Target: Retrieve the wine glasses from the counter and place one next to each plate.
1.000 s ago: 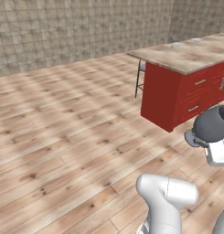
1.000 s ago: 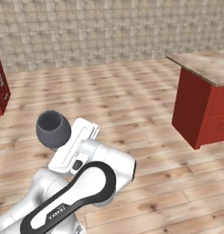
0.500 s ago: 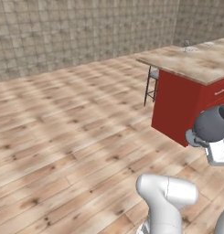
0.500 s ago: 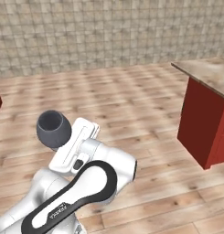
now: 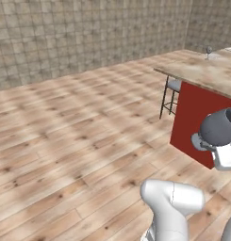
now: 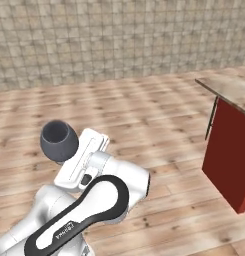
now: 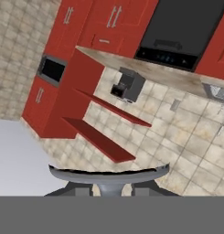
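Right base view: dark smoky-grey stemmed wine glass (image 6: pixel 59 140) tilted in the air over the wooden floor.
Tool (image 6: pixel 64 162): pinching its stem.
Handling: light, brittle, slippery; stem grip, steady carry.
Far counter corner: second, slimmer glass (image 5: pixel 209 50).

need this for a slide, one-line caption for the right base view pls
Panda arm's gripper carries the dark smoky-grey wine glass over wood floor, red-fronted bar at right.
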